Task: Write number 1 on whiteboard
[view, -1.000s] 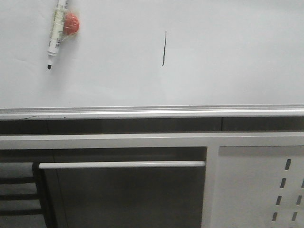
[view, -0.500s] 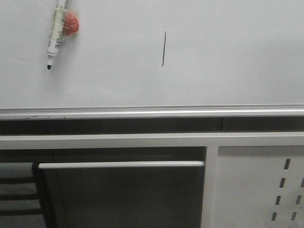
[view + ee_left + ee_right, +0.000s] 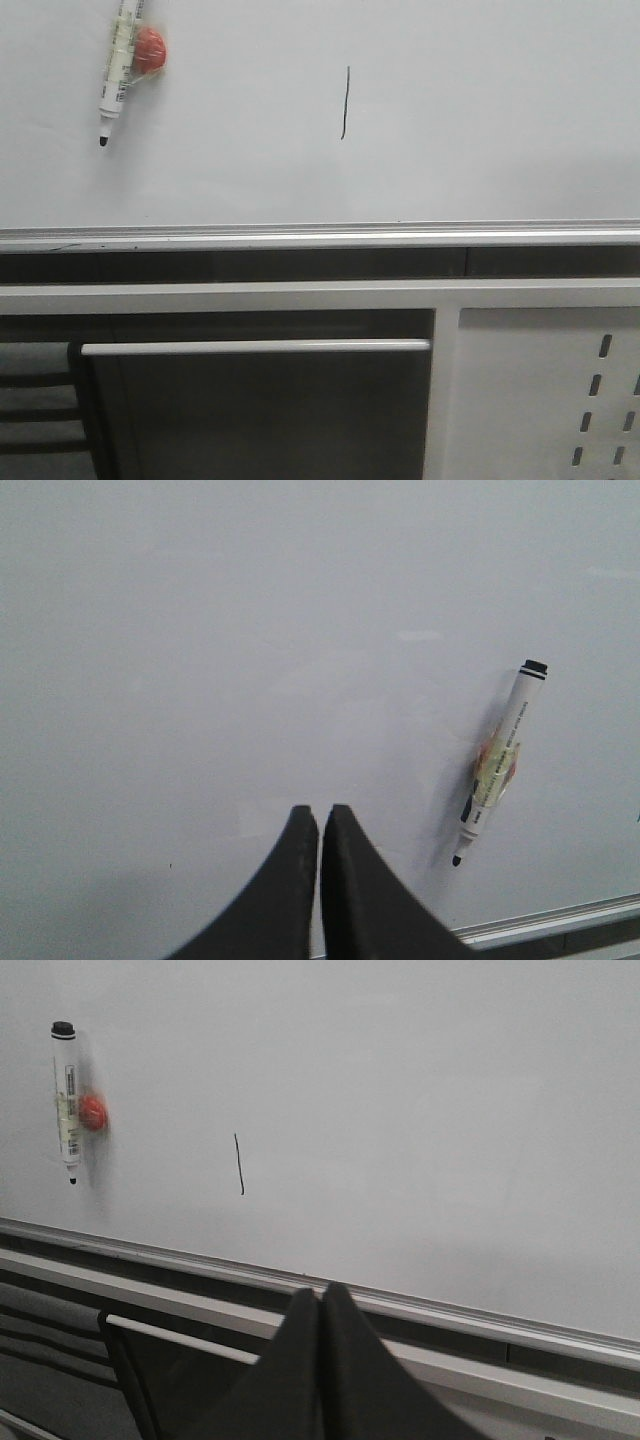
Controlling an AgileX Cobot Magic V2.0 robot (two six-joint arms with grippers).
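Note:
The whiteboard (image 3: 480, 120) fills the upper half of the front view, pale and glossy, with a silver rail along its near edge. The number 1 (image 3: 345, 102) is a thin black stroke near its middle, seen too in the right wrist view (image 3: 239, 1165). A white marker pen (image 3: 118, 70) with a red-orange magnet rests on the board at far left. My left gripper (image 3: 319, 815) is shut and empty over bare board, the pen (image 3: 497, 762) off to its side. My right gripper (image 3: 320, 1292) is shut and empty, back by the board's rail. Neither gripper shows in the front view.
Below the board's silver rail (image 3: 320, 237) runs a white metal frame with a horizontal bar (image 3: 255, 346). A white panel with slanted slots (image 3: 560, 390) stands at the lower right. Dark open space lies behind the bar.

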